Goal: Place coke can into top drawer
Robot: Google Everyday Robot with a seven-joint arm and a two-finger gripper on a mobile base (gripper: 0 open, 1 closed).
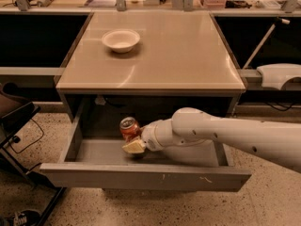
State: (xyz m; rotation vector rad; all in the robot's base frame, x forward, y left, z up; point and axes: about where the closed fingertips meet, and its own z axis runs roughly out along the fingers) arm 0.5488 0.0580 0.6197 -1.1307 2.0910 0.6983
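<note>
The top drawer (pixel 141 176) is pulled open under the table, its grey front panel facing me with small white scuffs. The coke can (pixel 129 127), red with a silver top, stands upright inside the drawer, left of middle. My gripper (pixel 133 142) reaches into the drawer from the right on a white arm. It is around the lower part of the can, with a pale fingertip (pixel 133 147) showing in front of the can's base.
A white bowl (pixel 121 40) sits on the tan tabletop (pixel 188 55) at the back left. A dark chair (pixel 16 112) and cables are on the floor at left. A white object (pixel 280 74) lies on the shelf at right.
</note>
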